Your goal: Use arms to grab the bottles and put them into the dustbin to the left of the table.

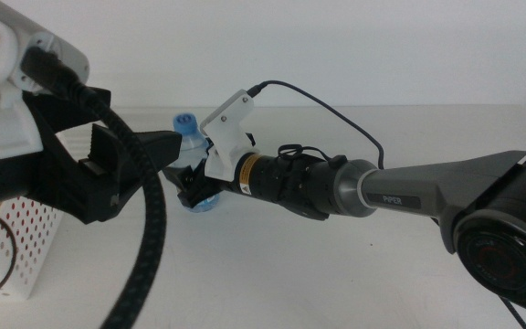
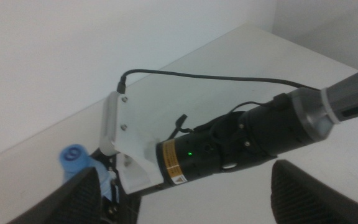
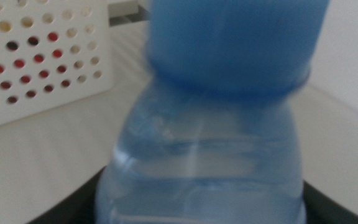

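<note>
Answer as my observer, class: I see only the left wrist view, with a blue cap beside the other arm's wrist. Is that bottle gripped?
Observer: It seems so. In the right wrist view the bottle fills the gap, and the right gripper has a jaw against each of its sides.
Operator: Where is the bin?
Observer: The middle view shows the bin at the left end of the table, close to the left gripper.
Operator: Is anything in it?
Observer: Red shows through its holes in the right wrist view, but I cannot tell what it is.
</note>
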Robot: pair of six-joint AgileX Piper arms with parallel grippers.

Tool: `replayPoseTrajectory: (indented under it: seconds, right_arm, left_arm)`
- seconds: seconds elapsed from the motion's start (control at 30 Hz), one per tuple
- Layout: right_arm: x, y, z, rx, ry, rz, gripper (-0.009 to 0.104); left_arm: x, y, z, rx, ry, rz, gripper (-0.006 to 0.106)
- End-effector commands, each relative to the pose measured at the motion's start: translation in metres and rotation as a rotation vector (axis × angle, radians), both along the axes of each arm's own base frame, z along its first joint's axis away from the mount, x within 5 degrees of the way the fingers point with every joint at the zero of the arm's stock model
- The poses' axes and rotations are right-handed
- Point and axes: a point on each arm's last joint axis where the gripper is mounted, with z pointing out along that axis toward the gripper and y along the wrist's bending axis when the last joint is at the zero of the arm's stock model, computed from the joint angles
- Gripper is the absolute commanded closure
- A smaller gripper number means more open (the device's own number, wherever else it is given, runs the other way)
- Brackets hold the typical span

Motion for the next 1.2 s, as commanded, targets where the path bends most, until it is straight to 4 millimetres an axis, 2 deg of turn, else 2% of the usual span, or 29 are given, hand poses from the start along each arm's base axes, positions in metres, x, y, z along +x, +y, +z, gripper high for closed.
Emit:
replayPoseTrajectory:
  seconds: [0.0,0.13,0.27,0.4,0.67,0.93,1.03,1.17]
  right_arm:
    - [-0.006,-0.001,0.043,0.062,-0.068,0.013,0.024]
    - [-0.014,-0.007,0.05,0.058,-0.063,0.012,0.01]
    - [-0.026,-0.017,0.066,0.075,-0.045,0.006,0.011]
    - [-0.053,-0.037,0.083,0.086,0.005,0.003,0.014]
    - [-0.137,-0.104,0.137,0.089,0.031,0.003,0.021]
    - [-0.208,-0.183,0.195,0.078,-0.063,-0.177,0.021]
    - [-0.232,-0.21,0.201,0.088,-0.085,-0.248,0.021]
    - [-0.257,-0.24,0.197,0.083,-0.053,-0.335,0.021]
  left_arm:
    - [0.0,0.001,0.017,-0.076,-0.075,0.027,0.01]
    - [0.0,0.001,0.017,-0.076,-0.075,0.027,0.01]
    - [0.0,0.001,0.017,-0.076,-0.075,0.027,0.01]
    - [0.0,0.001,0.017,-0.076,-0.075,0.027,0.01]
    - [0.0,0.001,0.017,-0.076,-0.075,0.027,0.01]
    - [0.0,0.001,0.017,-0.076,-0.075,0.027,0.01]
    - [0.0,0.001,0.017,-0.076,-0.075,0.027,0.01]
    - [0.0,0.001,0.017,-0.076,-0.075,0.027,0.01]
